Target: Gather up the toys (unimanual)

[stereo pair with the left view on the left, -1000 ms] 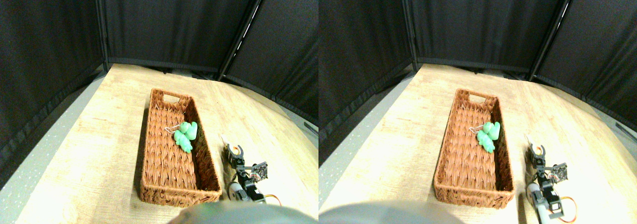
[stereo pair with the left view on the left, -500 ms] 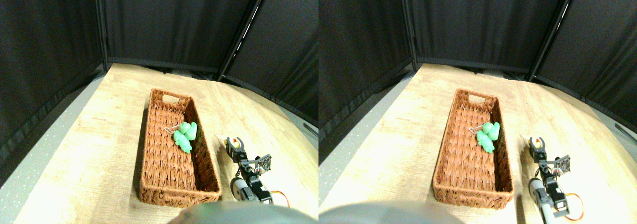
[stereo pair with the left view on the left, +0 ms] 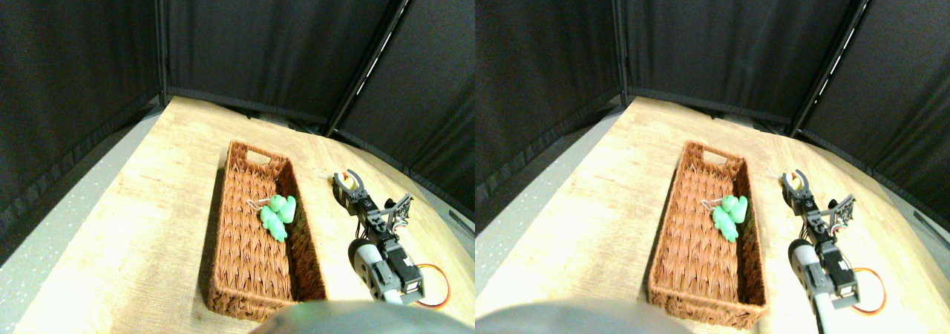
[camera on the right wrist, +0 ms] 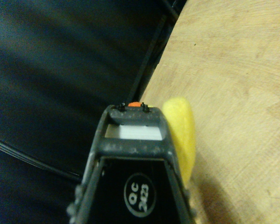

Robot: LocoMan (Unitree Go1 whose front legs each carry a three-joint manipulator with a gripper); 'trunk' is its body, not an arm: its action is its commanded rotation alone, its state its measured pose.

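black curtain panels (stereo pair with the left view on the left: 252, 37) closed off the back and sides, pale wood surface (stereo pair with the left view on the left: 133, 200) in front of them. brown wicker basket (stereo pair with the left view on the left: 223, 274) lay lengthwise on the surface, cut-out handle at its far end. one green plush toy (stereo pair with the left view on the left: 276, 215) with a white loop cord already sat inside the basket, against the right wall, about mid length. that looked like one toy collected.

right end effector (stereo pair with the left view on the left: 347, 179) was out past the basket's right side, near but not over it, raised well above the surface. a small yellow plush toy (stereo pair with the left view on the left: 346, 178) with a bit of orange showed between the curved tips in the stereo view. wrist view showed the same yellow toy (camera on the right wrist: 181, 135) tucked right beside the dark jaw frame, orange speck at the tip. jaws were pinching it, gap not visible. a white cord (stereo pair with the left view on the left: 322, 175) showed just beside the tips, toward the basket.

judgement: second toy was mid-pickup, not yet in the basket. left to do: carry it over the right rim, drop it. no other toys visible on the surface.
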